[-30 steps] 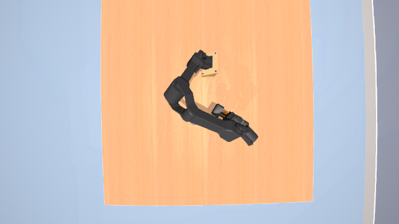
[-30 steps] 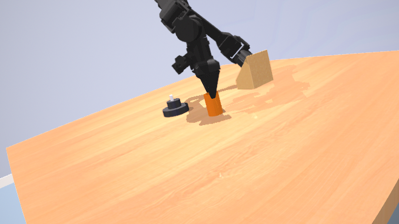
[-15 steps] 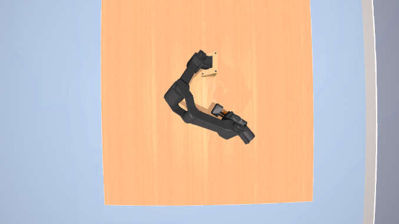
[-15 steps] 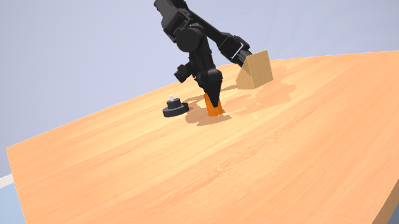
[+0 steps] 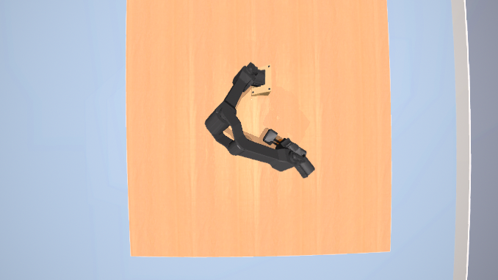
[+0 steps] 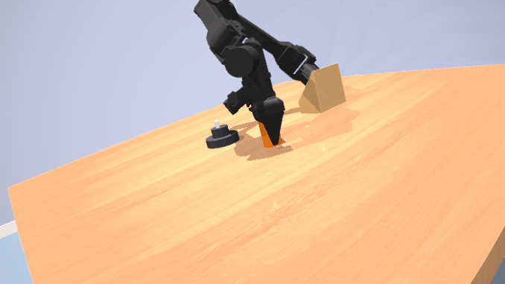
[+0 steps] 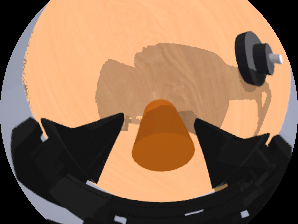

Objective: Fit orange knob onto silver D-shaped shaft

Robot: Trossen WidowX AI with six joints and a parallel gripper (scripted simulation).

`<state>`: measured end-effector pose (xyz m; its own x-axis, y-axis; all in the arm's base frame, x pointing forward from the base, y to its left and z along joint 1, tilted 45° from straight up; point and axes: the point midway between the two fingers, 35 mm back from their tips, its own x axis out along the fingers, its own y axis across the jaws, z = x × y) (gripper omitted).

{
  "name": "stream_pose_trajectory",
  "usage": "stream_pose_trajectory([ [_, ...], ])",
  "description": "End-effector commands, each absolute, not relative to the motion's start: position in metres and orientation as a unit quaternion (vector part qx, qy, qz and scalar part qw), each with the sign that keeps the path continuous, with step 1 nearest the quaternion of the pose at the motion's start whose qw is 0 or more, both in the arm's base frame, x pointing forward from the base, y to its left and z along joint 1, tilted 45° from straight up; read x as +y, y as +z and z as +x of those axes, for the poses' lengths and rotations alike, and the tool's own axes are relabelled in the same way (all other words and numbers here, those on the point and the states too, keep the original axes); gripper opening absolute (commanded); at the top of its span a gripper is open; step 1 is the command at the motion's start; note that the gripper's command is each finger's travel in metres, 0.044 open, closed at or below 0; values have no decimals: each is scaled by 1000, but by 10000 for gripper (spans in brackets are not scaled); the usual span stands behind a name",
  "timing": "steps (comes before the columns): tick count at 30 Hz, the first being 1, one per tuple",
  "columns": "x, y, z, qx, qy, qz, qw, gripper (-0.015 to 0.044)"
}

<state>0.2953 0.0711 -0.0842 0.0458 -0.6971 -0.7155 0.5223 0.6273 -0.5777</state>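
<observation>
The orange knob [image 6: 265, 137] [image 7: 162, 150] stands upright on the table, a plain tapered cylinder in these views. My gripper [image 6: 275, 142] [image 7: 160, 119] is open and lowered around it, one finger on each side. In the wrist view a gap shows between each finger and the knob. The knob's underside and hole are hidden. The dark round pedestal [image 6: 222, 141] [image 7: 245, 58] stands a short way off, left of the knob in the exterior view. Its silver shaft [image 6: 217, 124] [image 7: 276, 59] points up, bare; its flat side cannot be made out. The arm hides the pedestal in the top view.
A tan wedge-shaped block [image 5: 267, 79] [image 6: 331, 88] stands beside the arm's base on the wooden table [image 5: 176, 196] [image 6: 167, 210]. The arm arches from there over to the knob. The pedestal is the nearest obstacle to the gripper.
</observation>
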Motion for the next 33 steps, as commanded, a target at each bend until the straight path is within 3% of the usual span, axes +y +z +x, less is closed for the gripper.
stream_pose_trajectory([
  [1, 70, -85, 295, 545, -422, -83, 720, 335],
  [7, 70, -85, 295, 545, -422, -83, 720, 177],
  [13, 70, -85, 295, 545, -422, -83, 720, 138],
  [18, 82, -76, 298, 546, -421, -83, 720, 6],
  [33, 147, -12, 296, 547, -420, -82, 720, 0],
])
